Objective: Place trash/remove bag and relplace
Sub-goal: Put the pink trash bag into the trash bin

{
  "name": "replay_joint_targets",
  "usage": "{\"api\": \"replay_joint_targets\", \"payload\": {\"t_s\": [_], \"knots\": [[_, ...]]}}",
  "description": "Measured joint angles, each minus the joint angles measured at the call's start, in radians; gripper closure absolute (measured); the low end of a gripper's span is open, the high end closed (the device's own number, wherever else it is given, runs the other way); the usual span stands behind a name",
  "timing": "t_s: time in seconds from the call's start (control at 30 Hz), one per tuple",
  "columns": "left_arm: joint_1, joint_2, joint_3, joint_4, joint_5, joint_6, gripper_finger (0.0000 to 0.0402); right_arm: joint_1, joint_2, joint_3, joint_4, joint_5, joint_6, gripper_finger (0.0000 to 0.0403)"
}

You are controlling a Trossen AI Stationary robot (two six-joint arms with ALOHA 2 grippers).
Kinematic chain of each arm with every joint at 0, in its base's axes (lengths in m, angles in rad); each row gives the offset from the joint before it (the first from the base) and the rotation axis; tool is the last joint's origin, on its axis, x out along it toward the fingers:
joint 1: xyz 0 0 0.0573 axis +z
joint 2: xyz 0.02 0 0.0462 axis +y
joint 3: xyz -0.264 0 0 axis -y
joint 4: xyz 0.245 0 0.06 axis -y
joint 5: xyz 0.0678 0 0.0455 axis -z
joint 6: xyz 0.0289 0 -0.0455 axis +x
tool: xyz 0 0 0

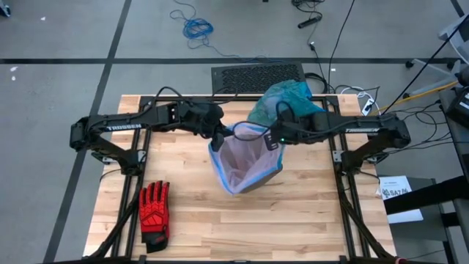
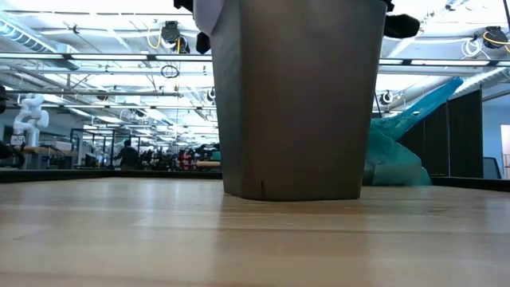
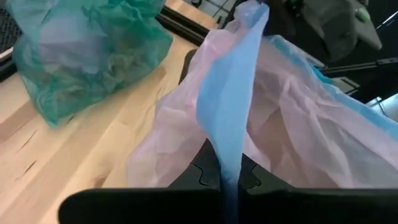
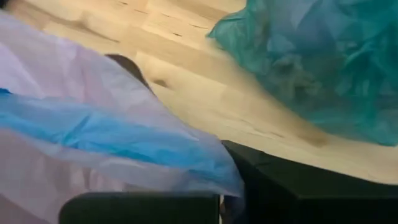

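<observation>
A grey bin [image 2: 295, 96] stands upright mid-table, with a pale lilac bag [image 1: 242, 165] with a blue rim in it. My left gripper [image 1: 218, 141] is shut on that rim at the bin's left side. My right gripper [image 1: 272, 141] is shut on it at the right side. The teal-green bag [image 1: 282, 99] lies bunched on the table just beyond the bin, also seen in the low view [image 2: 398, 155]. No loose trash shows. My left gripper pinches the lilac bag's blue rim [image 3: 231, 168] between its two fingers, coming slanting down from the table's left. The rim is gathered into a narrow strip running away from the fingers. The bag's body spreads out beyond them over the bin. My right gripper pinches the blue rim [image 4: 205, 165] on the opposite side of the bag's mouth, coming steeply down from the right. The gripper itself hides the exact place of contact. The lilac film hangs below the rim.
A red-and-black glove [image 1: 154, 213] lies near the table's front left corner. The wooden tabletop [image 1: 308, 213] has bare room in front of the bin and to its right. The black arm frames [image 1: 132, 154] stand at both sides.
</observation>
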Motion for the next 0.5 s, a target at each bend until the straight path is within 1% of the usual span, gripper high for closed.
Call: {"api": "replay_joint_targets", "payload": {"t_s": [0.1, 0.2, 0.3, 0.37, 0.5], "knots": [[0.005, 0.0, 0.0, -0.028, 0.0, 0.001, 0.0402, -0.038, -0.001, -0.001, 0.017, -0.03, 0.007, 0.0403], [0.006, 0.003, 0.0, -0.059, -0.01, 0.005, 0.0402, -0.078, -0.001, -0.001, 0.016, -0.037, 0.005, 0.0403], [0.007, 0.014, 0.0, -0.077, -0.018, 0.009, 0.0402, -0.118, -0.001, -0.001, 0.023, -0.06, -0.038, 0.0403], [0.009, 0.015, 0.0, -0.071, -0.019, 0.008, 0.0402, -0.133, -0.002, -0.001, 0.045, -0.08, -0.07, 0.0403], [0.009, 0.023, 0.001, -0.066, -0.022, 0.003, 0.0402, -0.139, -0.01, -0.001, 0.083, -0.085, -0.1, 0.0403]]}}
